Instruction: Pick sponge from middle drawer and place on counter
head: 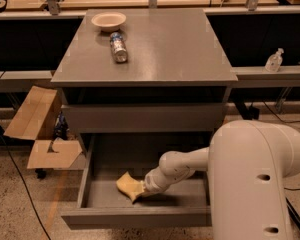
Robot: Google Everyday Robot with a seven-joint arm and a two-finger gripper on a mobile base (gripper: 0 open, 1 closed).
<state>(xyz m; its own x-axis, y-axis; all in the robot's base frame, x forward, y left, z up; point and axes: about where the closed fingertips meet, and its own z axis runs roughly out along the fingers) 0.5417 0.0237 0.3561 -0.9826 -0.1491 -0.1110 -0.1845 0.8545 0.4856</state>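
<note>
The middle drawer of the grey cabinet is pulled open at the bottom of the view. The pale-yellow sponge lies in it, left of centre, with one end tilted up. My gripper reaches down into the drawer from the right and is right at the sponge's right end, touching it. My white arm hides the drawer's right part. The grey counter is the cabinet's top, above the drawer.
A pale bowl and a can lying on its side sit on the counter's far left. Another drawer front is shut above. A cardboard box stands on the floor to the left. A small bottle is on the right shelf.
</note>
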